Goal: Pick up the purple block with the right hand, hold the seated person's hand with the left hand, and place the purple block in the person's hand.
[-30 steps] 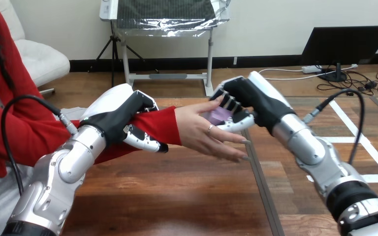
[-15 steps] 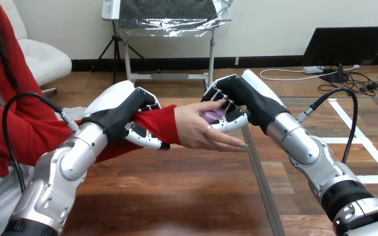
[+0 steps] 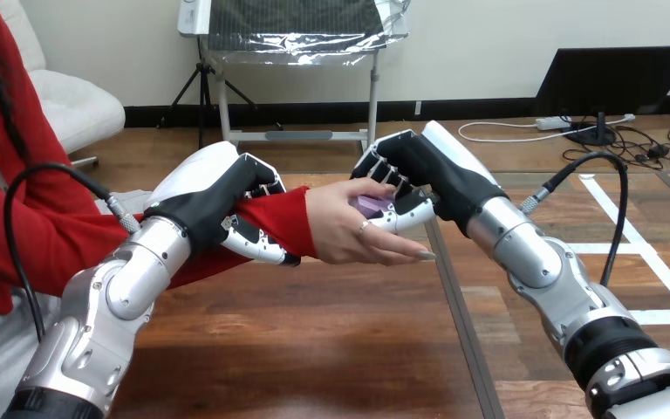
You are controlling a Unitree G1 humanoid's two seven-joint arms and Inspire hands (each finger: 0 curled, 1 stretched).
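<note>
The brown wooden table (image 3: 314,332) lies low in the head view, and both robot arms are lifted up above it.

A moment ago the right hand (image 3: 419,175) was a bit further from the person. Now it has slid in closer, so the purple block (image 3: 369,207) sits right at the palm of the person's hand (image 3: 340,231). The person's hand has turned more on its side too, with its thumb over the top, so less of the block shows than before. I think this means the giving part is nearly done. The block has reached the right place, but it has not been let go yet.

The right hand is curled round the block, with its fingers on top and its thumb below. The block is tucked between that hand and the person's palm and touches both.

The left hand (image 3: 218,205) has not moved. It is wrapped round the person's wrist (image 3: 288,223), over the red sleeve (image 3: 266,214), with its fingers above and its thumb under.

Counting up: one purple block, two robot hands, one person's hand and one table.
</note>
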